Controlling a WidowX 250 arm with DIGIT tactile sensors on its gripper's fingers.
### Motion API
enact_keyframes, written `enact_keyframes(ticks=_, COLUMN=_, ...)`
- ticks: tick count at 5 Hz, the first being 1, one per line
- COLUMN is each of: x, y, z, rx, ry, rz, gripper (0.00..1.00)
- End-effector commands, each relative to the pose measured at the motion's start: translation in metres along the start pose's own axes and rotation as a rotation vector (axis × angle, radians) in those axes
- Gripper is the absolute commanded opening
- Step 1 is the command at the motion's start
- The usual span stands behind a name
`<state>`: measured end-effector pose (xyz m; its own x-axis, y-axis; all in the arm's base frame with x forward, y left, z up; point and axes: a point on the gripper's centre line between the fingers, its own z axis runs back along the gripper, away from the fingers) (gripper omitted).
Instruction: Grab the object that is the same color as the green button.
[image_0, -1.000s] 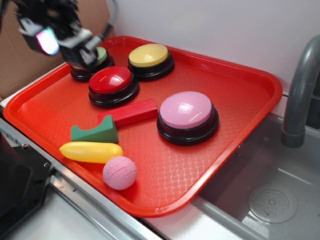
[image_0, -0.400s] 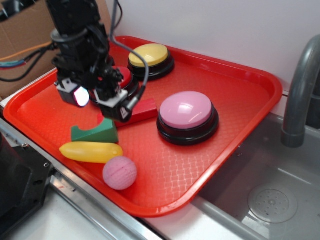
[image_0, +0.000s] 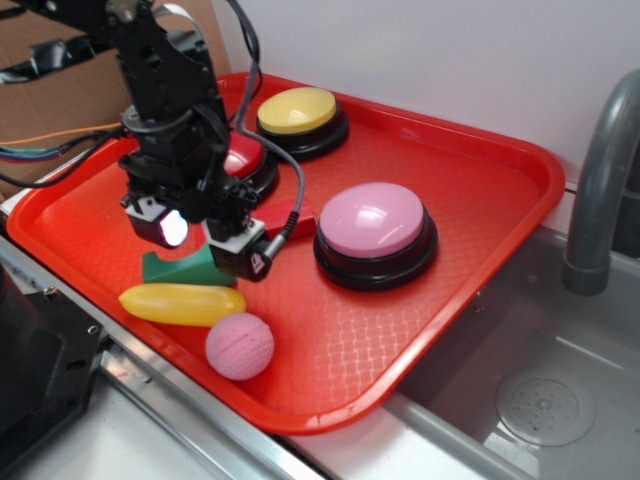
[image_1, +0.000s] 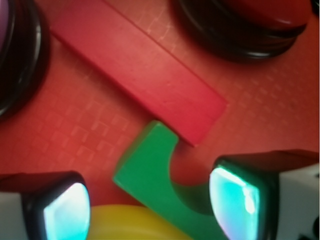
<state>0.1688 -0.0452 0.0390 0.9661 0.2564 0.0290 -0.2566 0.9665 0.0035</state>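
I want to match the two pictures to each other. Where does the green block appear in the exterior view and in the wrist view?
Exterior: the green block lies at lower left on the tray, partly hidden behind the gripper, just above the yellow toy.
Wrist: it sits at lower centre, between the two fingers.
Shared landmark: the red block, whose end touches the green block.

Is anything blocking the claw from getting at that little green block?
Nothing visible lies between them. The open gripper hangs right over the green block, a finger on either side. Its neighbours are close, though: the red block touches its upper end, and the yellow banana toy lies against its lower edge, near one finger.
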Motion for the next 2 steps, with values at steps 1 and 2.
enact_keyframes(ticks=1, x=0.0027, y=-0.0039, z=-0.0105, rx=-0.043, ry=-0.021, rz=0.021, gripper=0.82)
enact_keyframes(ticks=2, x=0.0016, y=-0.0039, z=-0.009, rx=-0.034, ry=-0.045, rz=0.029, gripper=0.0)
